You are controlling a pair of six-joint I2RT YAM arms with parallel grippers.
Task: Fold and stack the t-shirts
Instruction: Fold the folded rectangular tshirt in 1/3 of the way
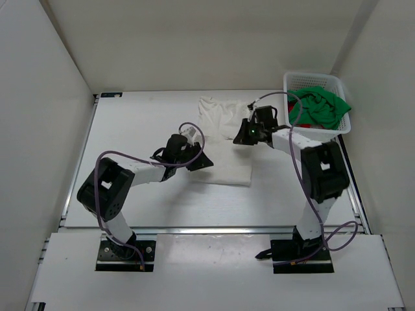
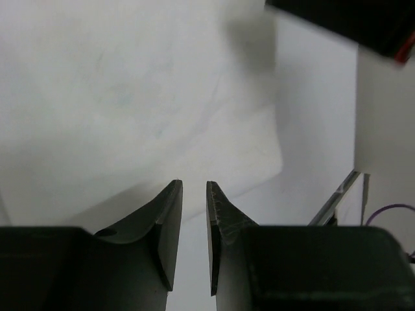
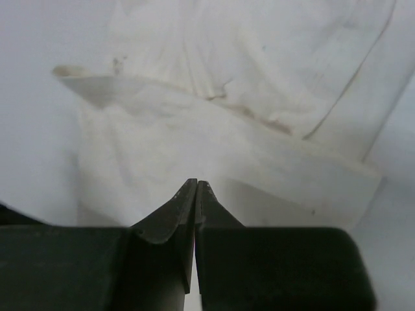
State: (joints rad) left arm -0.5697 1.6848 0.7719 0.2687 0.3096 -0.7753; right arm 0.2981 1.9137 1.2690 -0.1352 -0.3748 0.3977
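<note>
Over on the surface point(image 1: 142, 129), right end effector point(image 3: 196, 184) hovers shut and empty above the white t-shirt point(image 1: 230, 170), left end effector point(image 2: 194, 188) barely ajar.

Three t-shirts in all: one white t-shirt point(image 1: 227, 165) on the one surface point(image 1: 142, 123), one green t-shirt point(image 1: 321, 107), and one red t-shirt point(image 1: 293, 106), of which only scraps show. One white mesh basket point(image 1: 311, 78). Two arms, the left arm point(image 1: 107, 188) and the right arm point(image 1: 321, 168), each carry one tool, making two: the left tool point(image 1: 201, 162) and the right tool point(image 1: 243, 137).
</note>
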